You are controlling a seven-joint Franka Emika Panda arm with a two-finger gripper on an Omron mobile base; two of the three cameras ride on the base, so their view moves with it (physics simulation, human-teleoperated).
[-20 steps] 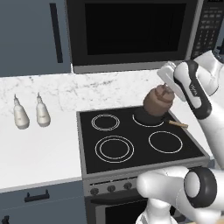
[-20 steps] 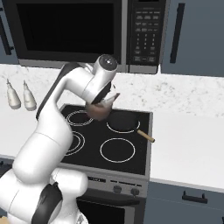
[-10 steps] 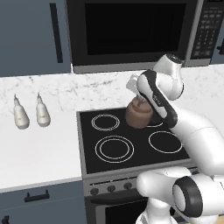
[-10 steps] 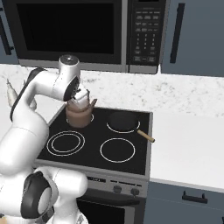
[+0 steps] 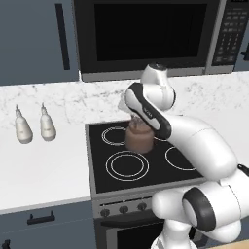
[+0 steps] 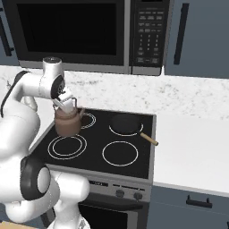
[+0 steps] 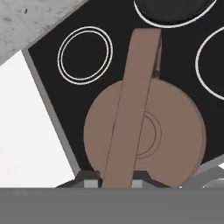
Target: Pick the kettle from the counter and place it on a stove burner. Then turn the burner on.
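Over the cooktop's left half, end effector [image 6: 66, 103] clamped narrow on the kettle [image 6: 68, 124] handle, kettle hanging below it. Looks like the carry/place step: kettle sits between the small rear-left ring and the big double-ring burner [image 6: 67, 146], which lies just nearer the robot. Contact with the glass unclear. Next: shift toward robot, centre over burner, lower, release.

Black microwave [image 5: 146, 36] betw dark blue-grey cabinets [image 5: 36, 41]

Glossy white rounded arm [image 5: 194, 141] segments joined by dark ring joints
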